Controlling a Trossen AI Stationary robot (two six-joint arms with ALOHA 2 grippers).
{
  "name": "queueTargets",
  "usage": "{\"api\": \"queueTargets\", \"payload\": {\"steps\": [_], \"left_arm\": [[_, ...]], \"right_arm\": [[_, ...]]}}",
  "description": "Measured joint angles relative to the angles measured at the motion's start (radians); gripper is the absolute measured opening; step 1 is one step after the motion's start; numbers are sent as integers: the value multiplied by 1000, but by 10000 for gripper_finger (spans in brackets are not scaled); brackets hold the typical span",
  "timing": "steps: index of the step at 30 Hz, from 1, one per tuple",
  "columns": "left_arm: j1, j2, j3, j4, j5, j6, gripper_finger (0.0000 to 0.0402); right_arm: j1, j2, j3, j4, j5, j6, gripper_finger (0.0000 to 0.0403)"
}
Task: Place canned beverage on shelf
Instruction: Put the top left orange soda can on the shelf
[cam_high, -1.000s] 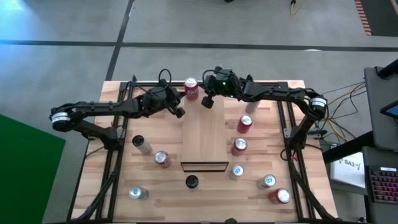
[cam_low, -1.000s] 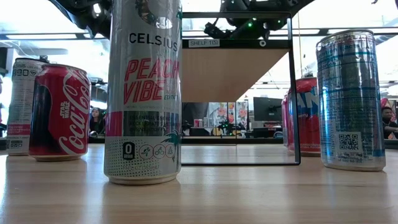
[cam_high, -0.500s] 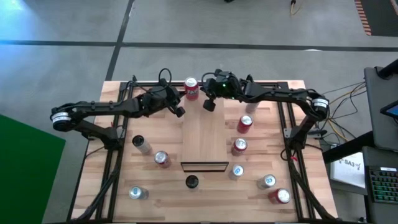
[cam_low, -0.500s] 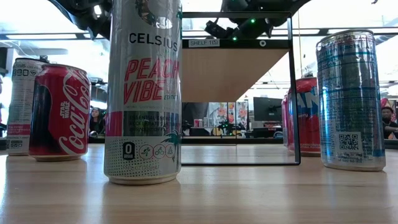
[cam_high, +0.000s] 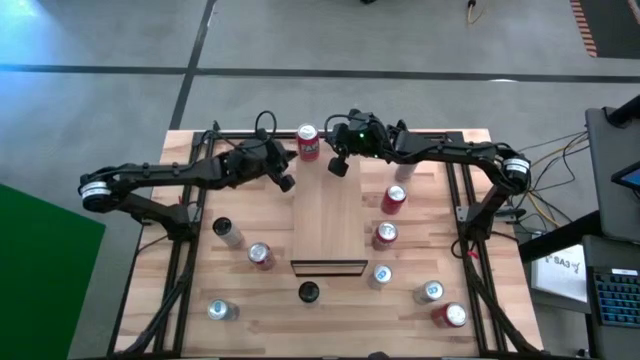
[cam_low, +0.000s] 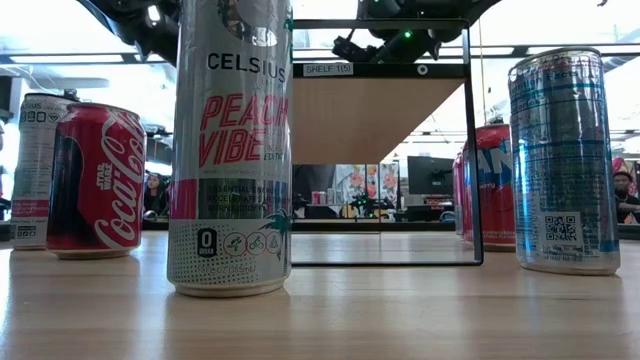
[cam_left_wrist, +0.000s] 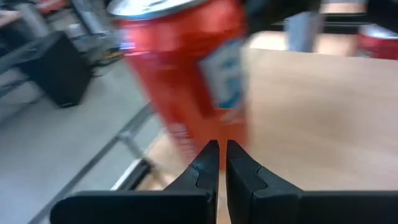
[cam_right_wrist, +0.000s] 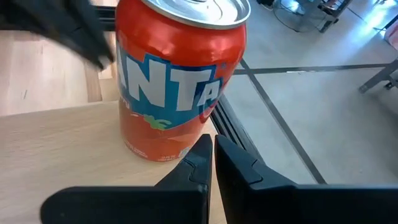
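An orange-red Fanta can (cam_high: 308, 140) (cam_right_wrist: 180, 81) (cam_left_wrist: 186, 68) stands upright on its base on light wood by the table's far edge, at the far end of the shelf (cam_high: 326, 225). The shelf is a raised light board on a black frame (cam_low: 380, 105). My left gripper (cam_high: 287, 183) (cam_left_wrist: 217, 146) hovers shut on the can's left near side. My right gripper (cam_high: 338, 167) (cam_right_wrist: 209, 142) hovers shut on its right near side. Both point toward the can, and I see no contact.
Several other cans stand on the table around the shelf: red ones (cam_high: 396, 197) (cam_high: 385, 234) to its right, a red one (cam_high: 260, 255) to its left, a tall Celsius can (cam_low: 230, 150) at the near end. Black frame rails (cam_high: 190, 215) run along both table sides.
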Motion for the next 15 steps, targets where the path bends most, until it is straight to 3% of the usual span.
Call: {"api": "queueTargets", "payload": {"steps": [5,15], "left_arm": [[0,5,0,18,158,19,0],[14,39,0,69,27,27,0]], "right_arm": [[-6,1,0,2,0,-2,11],[-5,8,0,9,-3,-1,11]]}}
